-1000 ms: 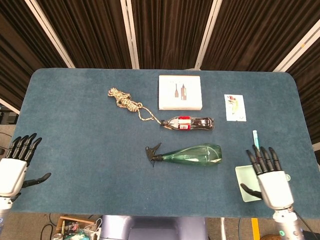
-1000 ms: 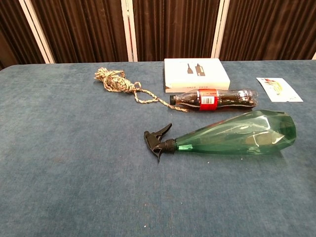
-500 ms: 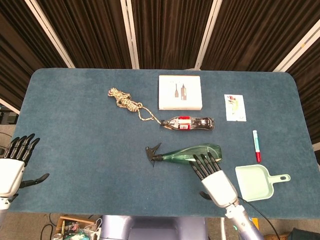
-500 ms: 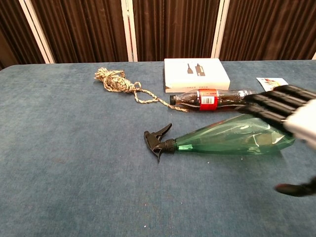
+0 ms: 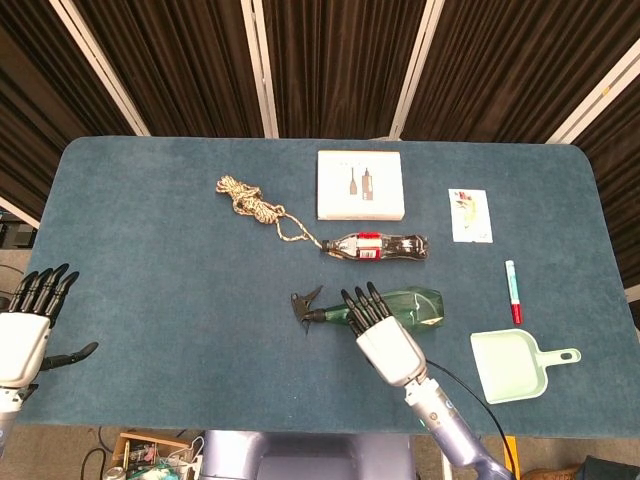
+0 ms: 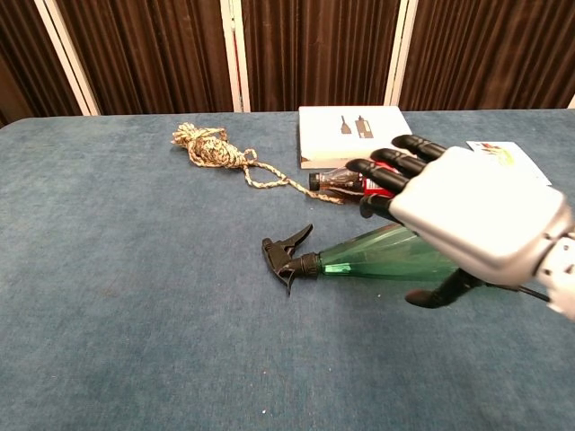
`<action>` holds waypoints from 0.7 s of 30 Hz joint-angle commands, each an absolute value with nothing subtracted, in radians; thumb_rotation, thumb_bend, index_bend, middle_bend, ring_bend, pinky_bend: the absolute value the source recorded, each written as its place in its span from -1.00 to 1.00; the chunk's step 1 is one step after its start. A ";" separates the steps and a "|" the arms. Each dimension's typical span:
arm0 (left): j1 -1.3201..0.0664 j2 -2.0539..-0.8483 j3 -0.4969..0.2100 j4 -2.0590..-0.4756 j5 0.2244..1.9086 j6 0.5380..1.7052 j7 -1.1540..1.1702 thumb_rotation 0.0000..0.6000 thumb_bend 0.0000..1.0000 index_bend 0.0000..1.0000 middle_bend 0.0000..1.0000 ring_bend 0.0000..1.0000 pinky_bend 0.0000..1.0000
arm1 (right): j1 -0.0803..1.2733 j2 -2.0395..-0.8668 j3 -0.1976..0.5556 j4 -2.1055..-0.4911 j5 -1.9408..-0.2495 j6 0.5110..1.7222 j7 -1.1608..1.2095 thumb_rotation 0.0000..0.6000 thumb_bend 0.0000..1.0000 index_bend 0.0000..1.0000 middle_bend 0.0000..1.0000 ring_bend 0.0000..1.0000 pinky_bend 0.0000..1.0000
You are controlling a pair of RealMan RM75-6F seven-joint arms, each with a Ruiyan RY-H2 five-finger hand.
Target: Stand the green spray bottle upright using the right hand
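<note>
From the head view, the blue surface (image 5: 150,260) carries the green spray bottle (image 5: 400,306) lying on its side near the middle, black nozzle pointing left and broad base pointing right. The right robot hand (image 5: 380,335) hangs over the bottle's middle with fingers spread and straight, holding nothing; whether it touches the bottle cannot be told. Just beyond the spray bottle lies a cola bottle (image 5: 378,246), also on its side, with a narrow strip of bare cloth between the two. A coil of rope (image 5: 252,204) trails from the far left toward the cola bottle's cap, and a white box (image 5: 360,185) sits near the far edge. To the right lie a small card (image 5: 470,215), a red and white pen (image 5: 513,292) and a pale green dustpan (image 5: 508,365) close to the near edge. The left robot hand (image 5: 28,330) hovers off the left edge, fingers apart and empty. Wide open cloth lies left of the nozzle and along the near edge. From the chest view, the right robot hand (image 6: 458,215) covers the spray bottle's (image 6: 377,260) wide end, fingers extended toward the cola bottle (image 6: 346,180), thumb reaching down on the bottle's near side. The rope (image 6: 216,153), box (image 6: 346,130) and card (image 6: 503,154) lie behind, and the near left of the surface (image 6: 117,314) stays bare.
</note>
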State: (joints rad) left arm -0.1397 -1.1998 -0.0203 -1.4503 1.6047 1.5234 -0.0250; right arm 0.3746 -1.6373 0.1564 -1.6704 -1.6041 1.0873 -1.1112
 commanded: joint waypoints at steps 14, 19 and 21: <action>-0.161 -1.202 -0.040 -1.446 1.552 1.471 -0.025 1.00 -0.93 -1.00 -1.00 -1.00 -0.90 | 0.500 -1.722 0.201 -1.521 -1.410 1.010 -1.257 1.00 -0.48 -0.46 -1.00 -1.00 -1.00; -0.168 -1.204 -0.044 -1.444 1.538 1.453 -0.023 1.00 -0.93 -1.00 -1.00 -1.00 -0.90 | 0.524 -1.737 0.194 -1.475 -1.359 1.008 -1.299 1.00 -0.48 -0.47 -1.00 -1.00 -1.00; -0.171 -1.205 -0.045 -1.443 1.534 1.448 -0.022 1.00 -0.93 -1.00 -1.00 -1.00 -0.90 | 0.534 -1.746 0.189 -1.452 -1.340 1.009 -1.309 1.00 -0.48 -0.47 -1.00 -1.00 -1.00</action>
